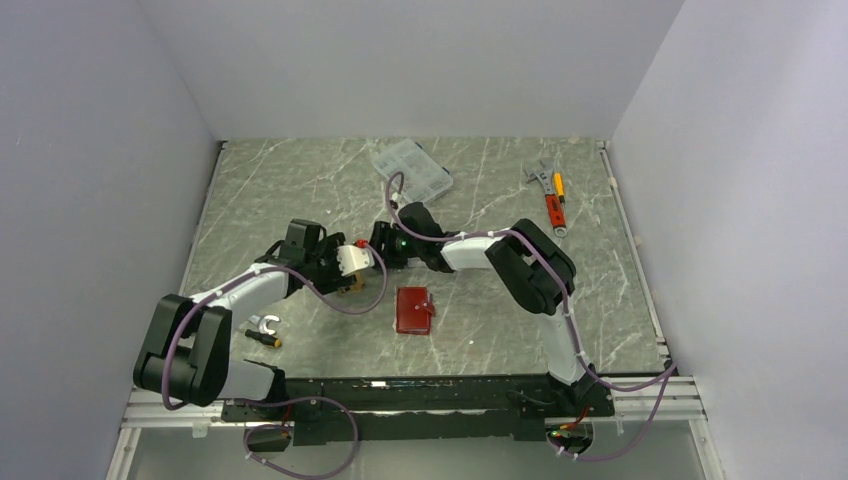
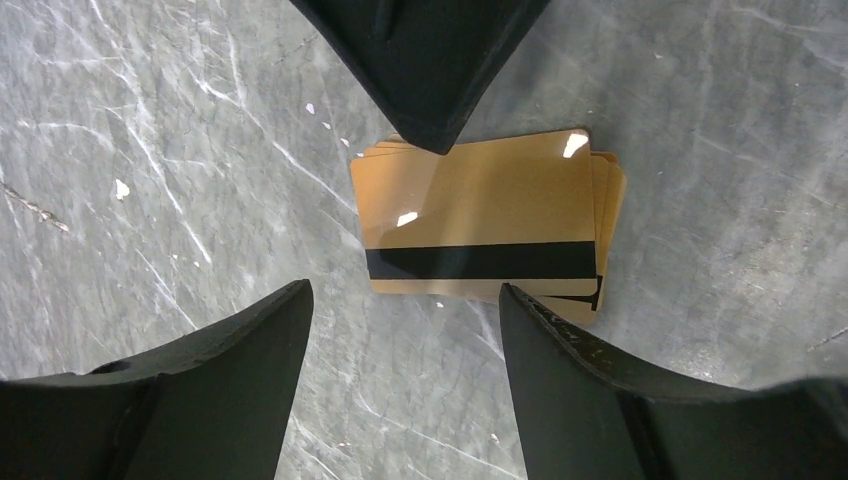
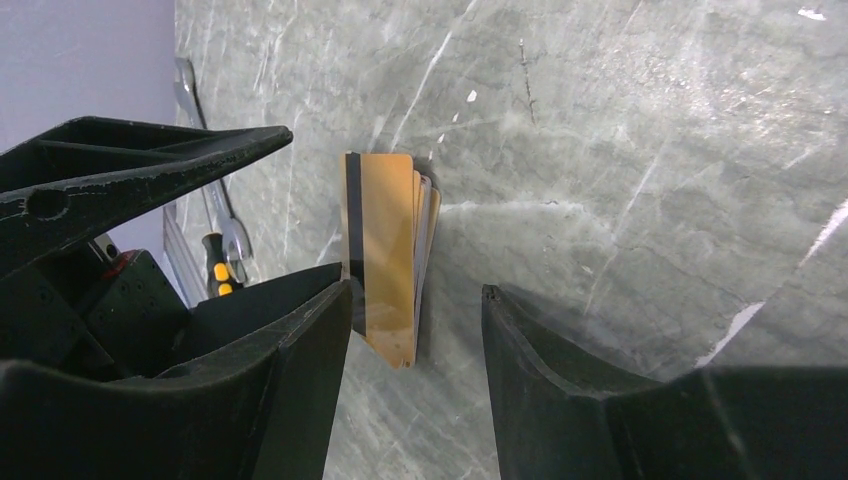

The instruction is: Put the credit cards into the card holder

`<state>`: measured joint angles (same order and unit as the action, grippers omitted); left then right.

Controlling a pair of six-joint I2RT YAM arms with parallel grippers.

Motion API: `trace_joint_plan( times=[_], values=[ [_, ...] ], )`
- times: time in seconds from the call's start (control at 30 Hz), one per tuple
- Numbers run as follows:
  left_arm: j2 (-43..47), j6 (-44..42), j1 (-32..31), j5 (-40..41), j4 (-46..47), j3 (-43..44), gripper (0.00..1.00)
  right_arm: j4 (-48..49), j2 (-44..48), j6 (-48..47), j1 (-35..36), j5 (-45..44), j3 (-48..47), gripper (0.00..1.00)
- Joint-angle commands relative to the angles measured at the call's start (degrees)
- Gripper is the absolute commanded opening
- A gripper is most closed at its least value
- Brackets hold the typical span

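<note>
Left gripper (image 2: 405, 300) and right gripper (image 3: 418, 292) straddling stacked credit cards (image 2: 480, 215), jaws open.
Nearest, the red card holder (image 1: 413, 310) is lying on open surface (image 1: 300, 180). Just beyond, the cards are partly hidden in the top view, lying flat, the black stripe running along their long axis.

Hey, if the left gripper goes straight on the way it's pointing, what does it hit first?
The left gripper would most likely meet the credit cards, stacked flat on the table between its open fingers. A finger of the right gripper sits at their far edge; depth is unclear.
</note>
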<state>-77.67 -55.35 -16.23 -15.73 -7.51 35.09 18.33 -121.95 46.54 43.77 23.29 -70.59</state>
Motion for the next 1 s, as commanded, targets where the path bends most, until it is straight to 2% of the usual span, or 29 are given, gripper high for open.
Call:
trace_joint_plan(
  times=[0.0,0.2,0.63,0.97],
  values=[
    [1.1,-1.3,-0.3,-2.5,-4.5,3.9,0.74,1.7,-2.1,0.6,0.7,1.6,-0.3,0.53],
    [0.9,0.3,-0.1,-3.0,-6.2,6.9,0.73,0.9,-3.2,0.5,0.8,1.5,-1.6,0.53],
    [-1.9,-5.8,-1.7,2.9,-0.5,2.2,0.71,-0.3,-4.5,1.0,1.0,1.8,-3.6,0.51],
    [-4.5,-4.8,-5.0,5.0,2.3,1.4,0.71,0.2,-3.8,1.6,1.0,1.3,-1.8,0.5]
  ],
)
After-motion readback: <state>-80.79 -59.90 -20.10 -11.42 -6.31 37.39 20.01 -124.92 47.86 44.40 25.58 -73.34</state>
